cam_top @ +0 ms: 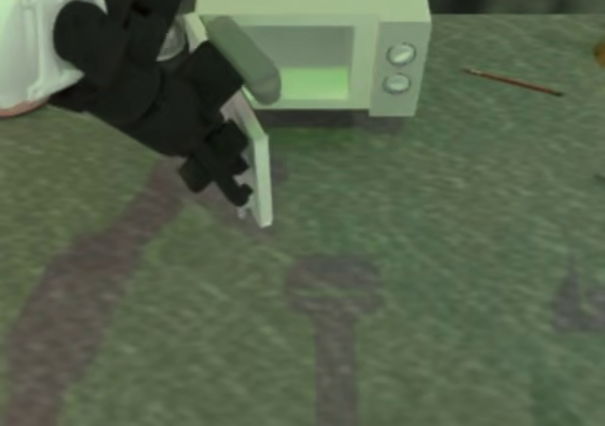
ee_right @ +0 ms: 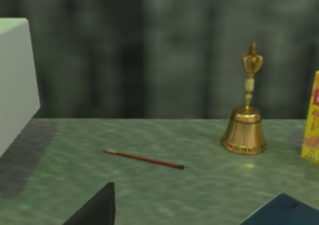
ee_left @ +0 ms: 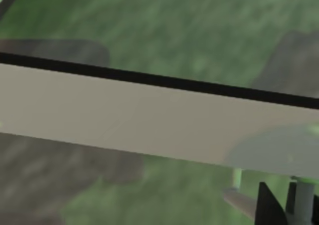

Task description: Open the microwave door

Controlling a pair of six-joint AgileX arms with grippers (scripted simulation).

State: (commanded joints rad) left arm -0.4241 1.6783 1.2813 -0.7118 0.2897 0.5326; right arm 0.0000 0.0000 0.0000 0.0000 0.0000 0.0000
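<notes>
The microwave [cam_top: 312,10] stands at the table's back centre, its two round knobs [cam_top: 399,67] on the right of its front. Its cavity [cam_top: 302,62] shows, lit pale green. The microwave door [cam_top: 261,176] is swung out towards the table's front, hinged at the left and seen edge-on. My left gripper [cam_top: 234,182] is at the door's outer end, on its left face. In the left wrist view the door's pale edge [ee_left: 149,120] crosses the frame, and my left gripper [ee_left: 294,207] is shut on the thin handle strip [ee_left: 303,200]. Of my right gripper only one dark finger [ee_right: 102,205] shows, with bare table beside it.
A thin red stick [cam_top: 510,81] lies on the table right of the microwave. The right wrist view shows that stick [ee_right: 144,159], a gold bell [ee_right: 244,130], a yellow box [ee_right: 311,120], a dark blue object [ee_right: 281,210] and the microwave's side [ee_right: 15,80]. A silvery round object [cam_top: 24,39] stands back left, behind my left arm.
</notes>
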